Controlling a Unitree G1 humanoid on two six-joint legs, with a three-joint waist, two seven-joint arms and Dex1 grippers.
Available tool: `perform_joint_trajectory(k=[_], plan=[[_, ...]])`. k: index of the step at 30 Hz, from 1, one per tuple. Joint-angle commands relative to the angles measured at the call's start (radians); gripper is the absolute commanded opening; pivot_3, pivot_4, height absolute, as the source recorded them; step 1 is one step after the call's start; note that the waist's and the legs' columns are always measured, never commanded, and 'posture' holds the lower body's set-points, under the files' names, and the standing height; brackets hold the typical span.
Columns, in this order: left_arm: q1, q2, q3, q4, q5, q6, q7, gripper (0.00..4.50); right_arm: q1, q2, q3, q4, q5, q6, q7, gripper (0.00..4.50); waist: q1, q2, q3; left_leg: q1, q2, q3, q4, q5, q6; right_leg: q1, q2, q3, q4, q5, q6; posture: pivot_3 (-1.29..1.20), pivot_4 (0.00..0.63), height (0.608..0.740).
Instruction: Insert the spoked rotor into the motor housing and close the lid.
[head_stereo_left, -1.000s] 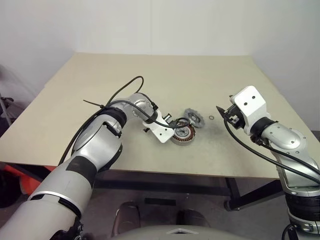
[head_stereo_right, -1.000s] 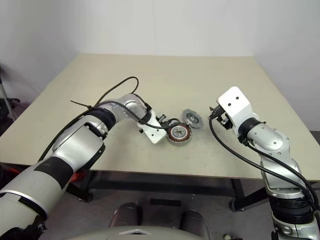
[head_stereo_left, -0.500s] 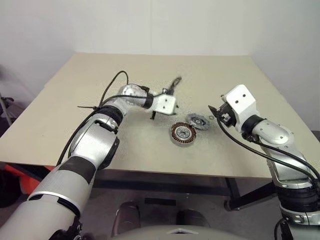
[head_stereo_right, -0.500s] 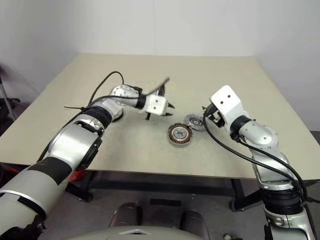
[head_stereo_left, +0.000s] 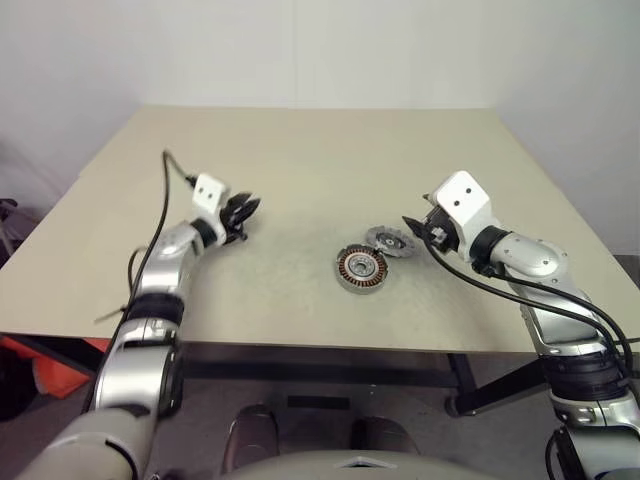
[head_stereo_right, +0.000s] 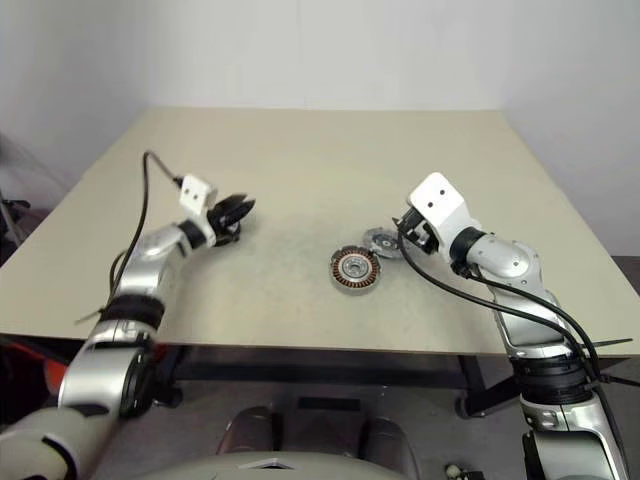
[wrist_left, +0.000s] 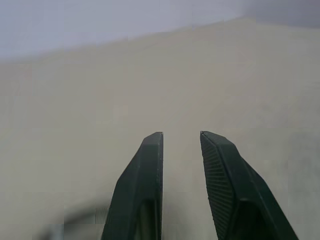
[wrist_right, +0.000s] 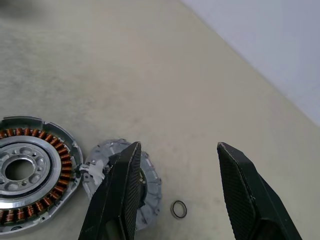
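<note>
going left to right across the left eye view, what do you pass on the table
left gripper → motor housing → spoked rotor → right gripper

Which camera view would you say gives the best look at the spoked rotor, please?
The right wrist view: the spoked rotor lies close up beside the motor housing, partly behind a finger. Both head views show it small and far off.
</note>
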Motion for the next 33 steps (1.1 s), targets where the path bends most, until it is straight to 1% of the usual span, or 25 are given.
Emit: perform_joint_trajectory(k=[1, 4, 7, 9, 10, 13, 18, 26, 33], plan=[[0.05, -0.006, 0.036, -0.228, -0.058, 0.101, 0.092, 1.25, -0.085, 0.006, 0.003, 0.073, 0.005, -0.041, 0.009, 2.7, 0.0, 0.0, 0.0, 0.0, 0.0, 0.0, 0.0, 0.0, 0.0, 0.0, 0.0, 0.0, 0.0, 0.0, 0.0, 0.0, 0.0, 0.74], [0.092, -0.013, 0.036, -0.316, -0.079, 0.146, 0.13, 1.25, -0.14, 0.037, 0.011, 0.238, -0.036, -0.067, -0.056, 2.7, -0.002, 0.0, 0.0, 0.001, 0.0, 0.0, 0.0, 0.001, -0.001, 0.002, 0.0, 0.0, 0.001, -0.001, 0.002, 0.0, 0.0, 0.74], [0.135, -0.025, 0.026, -0.409, -0.103, 0.183, 0.151, 1.25, -0.186, 0.08, -0.023, 0.392, -0.048, -0.01, -0.156, 2.7, -0.006, 0.0, 0.0, 0.004, 0.0, 0.0, 0.0, 0.002, -0.003, 0.003, 0.001, 0.001, 0.001, -0.003, 0.006, 0.0, 0.0, 0.74], [0.168, -0.035, 0.015, -0.475, -0.125, 0.204, 0.15, 1.25, -0.192, 0.092, -0.039, 0.445, -0.04, 0.034, -0.181, 2.7, -0.011, 0.0, 0.0, 0.003, 0.0, 0.0, 0.0, 0.002, -0.003, 0.003, 0.001, 0.001, 0.0, -0.003, 0.005, 0.0, 0.0, 0.74], [0.181, -0.04, 0.009, -0.502, -0.136, 0.215, 0.148, 1.25, -0.19, 0.097, -0.046, 0.455, -0.03, 0.047, -0.181, 2.7, -0.015, 0.0, 0.0, 0.003, 0.0, 0.0, 0.0, 0.002, -0.003, 0.003, 0.001, 0.001, 0.0, -0.001, 0.001, 0.0, 0.0, 0.74], [0.212, -0.045, -0.029, -0.553, -0.153, 0.232, 0.123, 1.25, -0.2, 0.12, -0.074, 0.516, -0.003, 0.055, -0.205, 2.7, -0.026, 0.0, 0.0, -0.004, 0.0, 0.0, -0.001, 0.002, -0.003, -0.003, 0.002, 0.001, 0.0, -0.001, 0.001, 0.0, 0.0, 0.74], [0.227, -0.045, -0.075, -0.577, -0.16, 0.241, 0.102, 1.25, -0.215, 0.146, -0.094, 0.571, 0.015, 0.034, -0.231, 2.7, -0.03, 0.0, 0.0, -0.004, 0.001, 0.0, -0.001, 0.002, -0.003, -0.005, 0.004, 0.001, 0.0, -0.001, 0.001, 0.0, 0.0, 0.74], [0.23, -0.044, -0.109, -0.568, -0.151, 0.237, 0.091, 1.25, -0.249, 0.203, -0.095, 0.628, 0.031, -0.006, -0.246, 2.7, -0.031, 0.0, 0.0, -0.002, 0.001, 0.001, -0.001, 0.003, -0.005, -0.005, 0.005, 0.002, 0.001, -0.001, 0.001, 0.0, 0.0, 0.74], [0.243, -0.035, -0.126, -0.59, -0.143, 0.238, 0.095, 1.25, -0.294, 0.238, -0.093, 0.766, 0.02, -0.08, -0.272, 2.7, -0.031, 0.0, 0.0, -0.003, 0.001, 0.001, -0.001, 0.003, -0.005, -0.005, 0.005, 0.002, 0.001, -0.001, 0.0, 0.0, 0.0, 0.74]])
